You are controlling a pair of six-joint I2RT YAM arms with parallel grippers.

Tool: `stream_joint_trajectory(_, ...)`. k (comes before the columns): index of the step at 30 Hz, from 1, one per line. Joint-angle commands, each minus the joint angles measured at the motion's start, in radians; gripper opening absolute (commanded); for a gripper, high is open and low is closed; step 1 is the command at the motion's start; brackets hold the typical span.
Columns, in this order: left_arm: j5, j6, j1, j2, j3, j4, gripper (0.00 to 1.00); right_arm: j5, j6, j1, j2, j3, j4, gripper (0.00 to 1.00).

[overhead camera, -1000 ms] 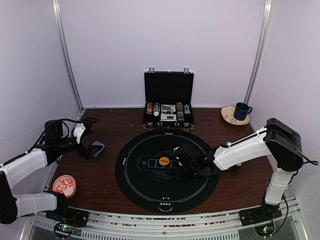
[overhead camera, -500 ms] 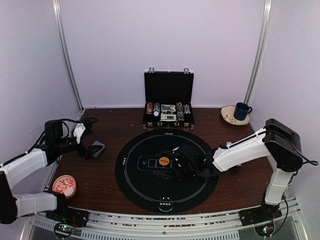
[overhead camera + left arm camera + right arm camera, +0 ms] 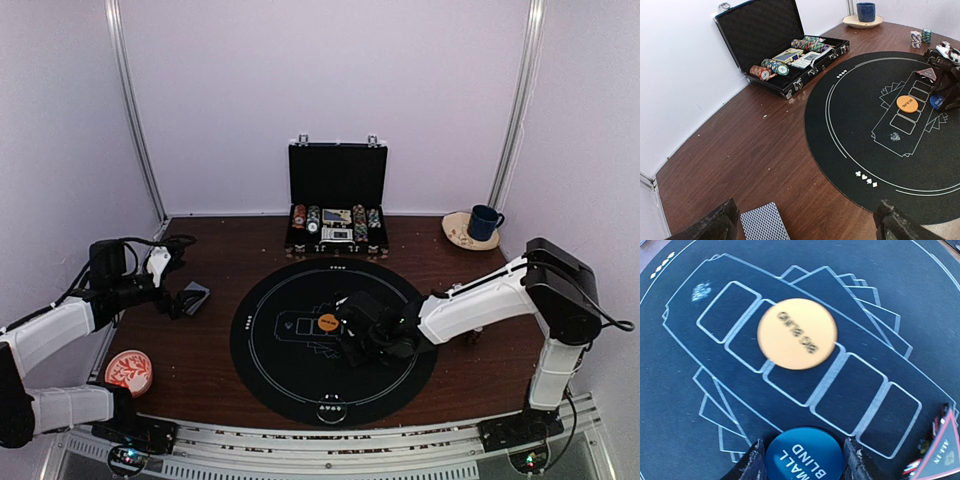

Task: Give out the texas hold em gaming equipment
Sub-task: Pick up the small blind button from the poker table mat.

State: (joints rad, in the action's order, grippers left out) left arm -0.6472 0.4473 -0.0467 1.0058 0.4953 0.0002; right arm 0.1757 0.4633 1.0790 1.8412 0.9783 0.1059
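Two fingers (image 3: 756, 464) of the right gripper (image 3: 804, 462) bear on opposite edges of the blue small-blind disc (image 3: 804, 452). The grip looks made, print side up. Cannot tell whether the disc hangs clear or lies flat on the black mat (image 3: 270, 370).

Just ahead of the disc: the row of printed card boxes at mat centre, with the orange big-blind disc (image 3: 797, 333) lying across two of them. Off to one side, close by the gripper: the red triangle marker (image 3: 940, 455), reading ALL IN.

Farther out:
- two small chip stacks (image 3: 915, 39) on bare wood beyond the mat
- open black briefcase (image 3: 337, 200) at the back wall
- left gripper (image 3: 805, 222) raised over the table's left side, jaws spread wide, nothing in them
- playing cards (image 3: 765, 222) face down on the wood between its fingers

Judged step: carry the blue disc off to a seat position on the mat.

Doing it well:
- Raise straight up first, so the rim neither drags the felt nor nudges the triangle.
- Keep the disc level, since a pinch on the edges can pivot.
- Route away from the orange disc.
- Lower until it sits flat, then part the fingers without sliding.
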Motion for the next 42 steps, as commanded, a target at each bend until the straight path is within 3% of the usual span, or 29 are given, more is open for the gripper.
stream_joint_trajectory(1,0.003,0.012,-0.004,-0.001,-0.011,0.049,0.98,-0.096,-0.029,0.024,0.053,0.065,0.042,0.51)
stream_joint_trajectory(12,0.004,0.012,-0.003,0.002,-0.012,0.052,0.98,-0.116,-0.082,0.048,0.197,0.271,0.06,0.53)
stream_joint_trajectory(35,0.058,-0.02,-0.004,-0.01,-0.019,0.09,0.98,-0.142,-0.189,0.063,0.602,0.918,0.138,0.53)
stream_joint_trajectory(42,0.086,-0.033,-0.004,-0.015,-0.026,0.115,0.98,-0.143,-0.201,0.062,0.685,1.024,0.116,0.54)
